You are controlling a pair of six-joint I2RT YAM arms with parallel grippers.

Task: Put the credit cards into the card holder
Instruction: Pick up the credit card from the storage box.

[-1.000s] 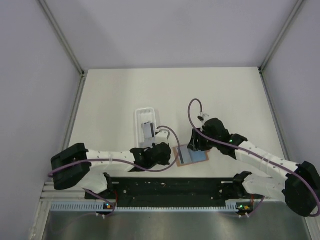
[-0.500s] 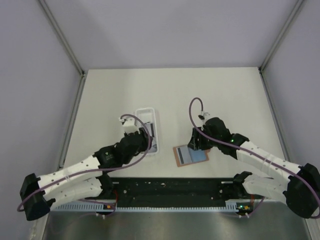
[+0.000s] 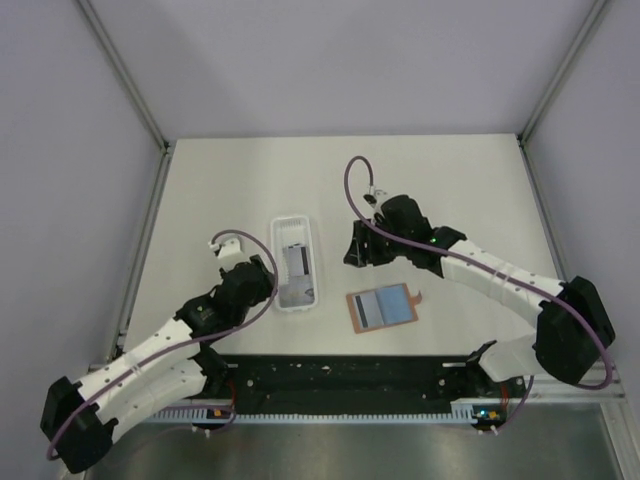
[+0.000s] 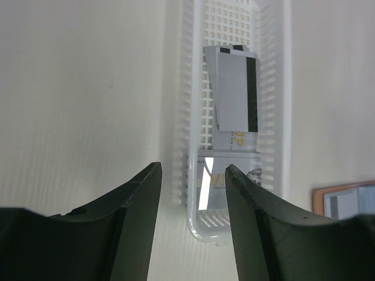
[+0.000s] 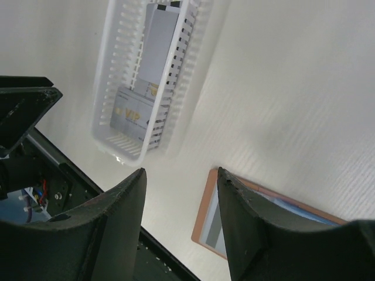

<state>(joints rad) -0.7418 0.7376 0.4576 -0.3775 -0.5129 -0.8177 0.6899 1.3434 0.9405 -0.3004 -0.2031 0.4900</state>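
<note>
The card holder point(image 3: 398, 306) lies open on the table, orange-brown rim up, with one grey card point(image 3: 366, 311) with a dark stripe on its left half. More credit cards point(image 3: 294, 263) lie in the white tray point(image 3: 276, 250): a grey striped one point(image 4: 236, 88) and a silvery printed one point(image 4: 231, 175). My left gripper point(image 3: 267, 288) hangs open and empty at the tray's near left corner point(image 4: 190, 175). My right gripper point(image 3: 353, 255) is open and empty above the table between tray and holder point(image 5: 180, 175). The holder's corner point(image 5: 204, 218) shows by its right finger.
The slatted white tray point(image 5: 111, 64) stands lengthwise left of the holder, a short gap between them. The black rail point(image 3: 340, 380) with the arm bases runs along the near edge. Grey walls close the table on three sides.
My left gripper left the card holder, swung left to the tray's near end and opened; a card now lies in the holder. My right gripper moved from the holder's far edge back and left.
</note>
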